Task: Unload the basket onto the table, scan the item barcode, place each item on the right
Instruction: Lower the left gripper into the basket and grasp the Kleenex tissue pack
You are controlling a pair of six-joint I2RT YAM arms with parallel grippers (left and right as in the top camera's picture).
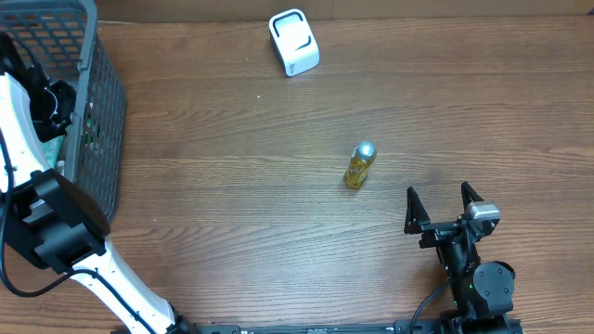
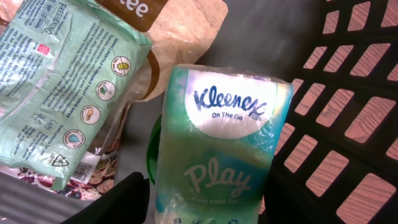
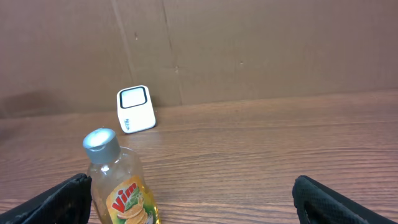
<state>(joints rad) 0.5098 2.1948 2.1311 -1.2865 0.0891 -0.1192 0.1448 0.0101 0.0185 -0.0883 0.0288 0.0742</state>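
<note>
In the left wrist view, a green and white Kleenex tissue pack point(image 2: 217, 143) stands upright inside the dark basket point(image 2: 348, 124). My left gripper point(image 2: 205, 208) is part open around its lower end, one black finger against each side. The overhead view shows my left arm reaching into the grey basket point(image 1: 97, 111); the pack is hidden there. The white barcode scanner point(image 1: 293, 42) sits at the table's far edge. My right gripper point(image 1: 444, 199) rests open near the front right, with nothing between its fingers.
A yellow Vim bottle point(image 1: 359, 165) stands mid-table, just ahead and left of my right gripper point(image 3: 193, 199); the right wrist view shows the bottle point(image 3: 121, 186) and the scanner point(image 3: 135, 109). A green wipes pack point(image 2: 56, 81) and a brown packet point(image 2: 180, 37) lie in the basket.
</note>
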